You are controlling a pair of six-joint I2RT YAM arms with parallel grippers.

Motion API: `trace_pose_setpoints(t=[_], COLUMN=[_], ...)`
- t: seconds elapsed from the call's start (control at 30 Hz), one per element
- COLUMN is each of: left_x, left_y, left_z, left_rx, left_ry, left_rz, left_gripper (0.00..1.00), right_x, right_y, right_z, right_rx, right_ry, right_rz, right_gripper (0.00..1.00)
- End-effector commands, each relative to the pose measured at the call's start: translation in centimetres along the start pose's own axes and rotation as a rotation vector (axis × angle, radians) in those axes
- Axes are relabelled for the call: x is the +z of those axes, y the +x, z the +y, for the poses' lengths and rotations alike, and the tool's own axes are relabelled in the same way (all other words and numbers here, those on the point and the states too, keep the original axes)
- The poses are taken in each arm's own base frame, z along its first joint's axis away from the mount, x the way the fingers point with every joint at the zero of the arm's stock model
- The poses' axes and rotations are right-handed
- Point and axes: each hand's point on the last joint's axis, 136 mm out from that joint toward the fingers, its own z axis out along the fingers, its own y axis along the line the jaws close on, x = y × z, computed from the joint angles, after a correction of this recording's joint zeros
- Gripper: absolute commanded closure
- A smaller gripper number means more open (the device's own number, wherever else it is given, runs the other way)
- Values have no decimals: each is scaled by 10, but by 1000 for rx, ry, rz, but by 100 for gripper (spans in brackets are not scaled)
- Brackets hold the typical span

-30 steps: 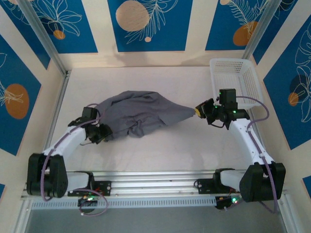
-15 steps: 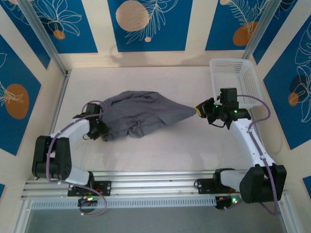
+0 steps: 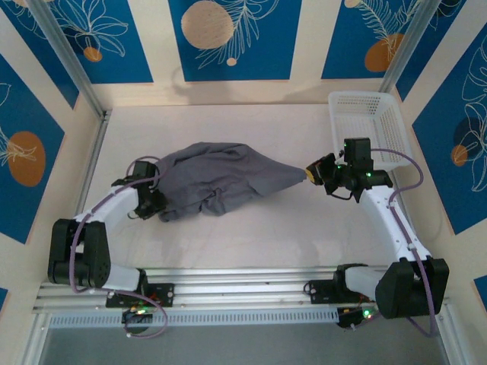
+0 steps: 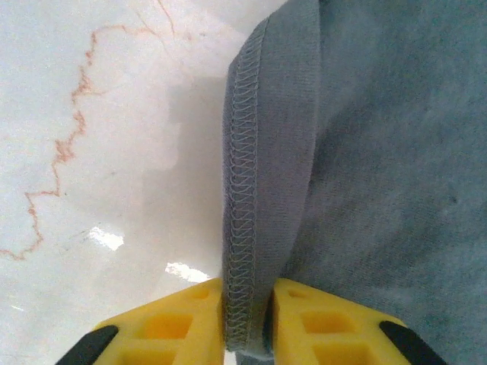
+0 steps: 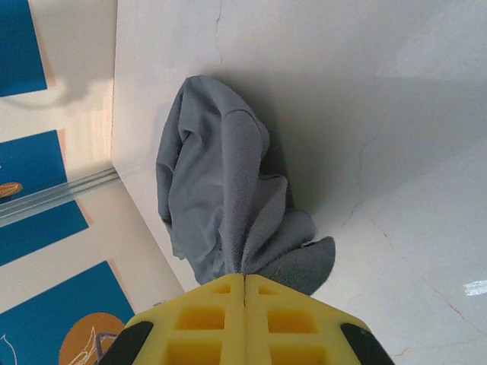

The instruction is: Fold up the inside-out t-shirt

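Stretching the t-shirt across the table, left of centre, bunched and crumpled, well apart from the white basket at the far right corner. Between the fingers of the left gripper, still part open around a stitched hem with raw overlock showing, so inside-out, by the look of it. Caught by the right gripper, squeezed closed around a gathered tip of cloth at the opposite end. Held at one end, with the other about to be gripped, probably to pull the heap taut and spread it flat before any fold.
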Motion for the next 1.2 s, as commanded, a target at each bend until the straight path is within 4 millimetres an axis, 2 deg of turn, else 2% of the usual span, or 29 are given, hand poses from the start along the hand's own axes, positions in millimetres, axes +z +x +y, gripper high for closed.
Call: trace_pose_setpoints(t=[0.0, 0.1, 0.23, 0.33, 0.53, 0.57, 0.63, 0.7, 0.73, 0.8, 0.87, 0.97, 1.07, 1.17], left_x=[7, 14, 17, 16, 3, 1, -5, -24, -44, -96, -167, -275, -358, -412], left_y=[13, 15, 17, 21, 31, 31, 25, 6, -10, -49, -93, -142, -165, -174], left_z=[5, 0, -1, 5, 38, 41, 37, 22, 12, -9, -34, -69, -87, -95], left_rx=[18, 11, 14, 4, -39, -47, -59, -56, -45, -22, 8, 46, 59, 75], left_ry=[-6, 15, 15, -21, -149, -153, -130, -66, -27, 46, 147, 294, 402, 486], left_rz=[59, 77, 96, 117, 91, 79, 47, -21, -76, -222, -415, -629, -775, -899], left_gripper=[72, 65, 64, 71, 83, 88, 100, 100, 100, 100, 100, 100, 100, 100], right_x=[-5, -6, -9, -9, -11, -13, -21, -36, -51, -86, -127, -184, -227, -261], right_y=[2, 3, 4, 5, 4, 1, -6, -17, -27, -47, -67, -86, -92, -95], right_z=[6, 5, 3, 2, -1, -3, -3, 9, 20, 46, 80, 129, 164, 193], right_rx=[-20, -22, -24, -27, -23, -14, 20, 42, 47, 47, 44, 25, -10, -37], right_ry=[-7, -3, -1, 1, 8, 13, 3, -49, -78, -140, -226, -343, -406, -482], right_rz=[4, 1, -8, -9, -25, -45, -86, -134, -179, -284, -389, -504, -584, -631], right_gripper=[100, 100, 100, 100, 100, 100, 100, 100, 100, 100, 100, 100, 100, 100])
